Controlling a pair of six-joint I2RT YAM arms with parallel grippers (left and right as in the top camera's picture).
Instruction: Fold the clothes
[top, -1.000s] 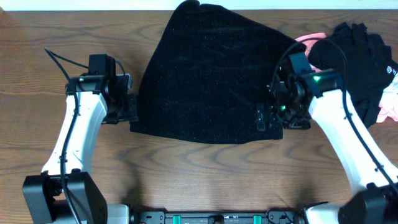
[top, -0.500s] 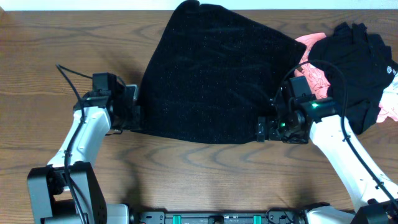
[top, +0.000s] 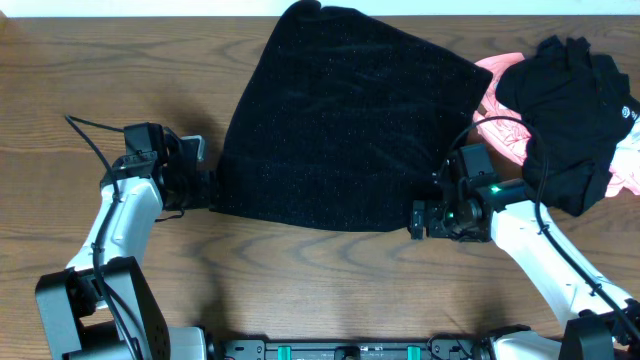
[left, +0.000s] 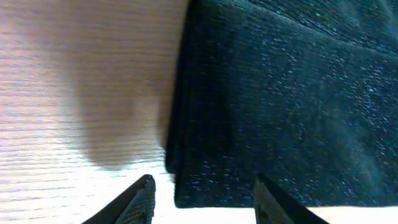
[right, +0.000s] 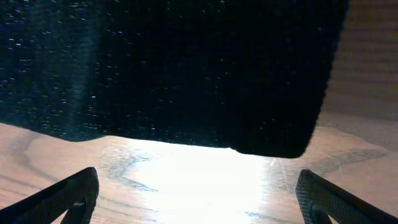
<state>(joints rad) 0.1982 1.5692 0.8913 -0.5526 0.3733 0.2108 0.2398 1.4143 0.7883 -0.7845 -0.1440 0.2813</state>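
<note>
The black fuzzy garment (top: 345, 120) with glittery specks lies folded flat on the wooden table, its near edge running across the middle. No buttons show. My left gripper (top: 205, 180) is open at the garment's near left corner (left: 205, 180), which sits between the fingertips (left: 202, 199). My right gripper (top: 418, 216) is open just in front of the garment's near right corner (right: 273, 137); bare wood lies between its fingers (right: 199, 199).
A heap of other clothes lies at the right: a black garment (top: 570, 95) over pink cloth (top: 505, 120), close behind my right arm. The table's back edge (top: 150, 14) runs along the top.
Both arms have drawn back and lowered. The left gripper came down at the garment's corner and the right gripper moved down toward the near edge. The garment has stayed put.
</note>
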